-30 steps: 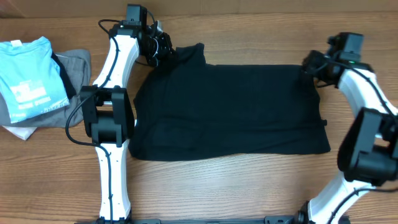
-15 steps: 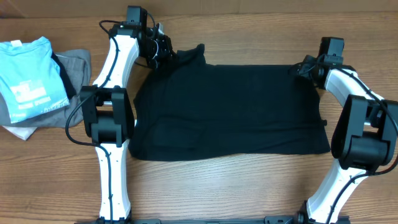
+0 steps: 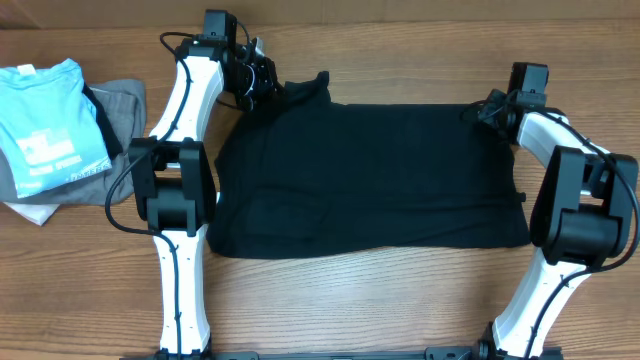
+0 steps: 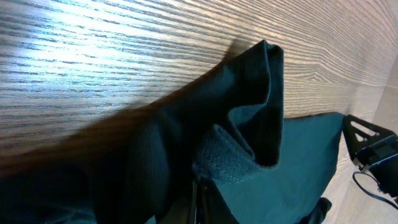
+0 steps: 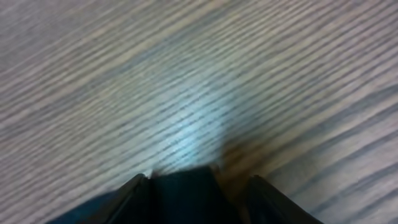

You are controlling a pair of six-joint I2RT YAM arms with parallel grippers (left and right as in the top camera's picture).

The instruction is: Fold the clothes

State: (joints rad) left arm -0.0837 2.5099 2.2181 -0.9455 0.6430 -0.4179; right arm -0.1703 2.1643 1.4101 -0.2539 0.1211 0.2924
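The black garment (image 3: pixel 370 175) lies spread flat at the centre of the table (image 3: pixel 400 300), with 1 far corner at each gripper. The left gripper (image 3: pixel 268 85) is closed on the garment's far-left corner, where the wrist view shows the cloth bunched and folded up. The right gripper (image 3: pixel 478 110) sits at the far-right corner with dark cloth between its fingers (image 5: pixel 134 190). That view is blurred, but the gripper is still part open and not yet gripping. A light blue shirt (image 3: pixel 50 120) rests on a grey garment (image 3: pixel 125 105) at the table's left edge.
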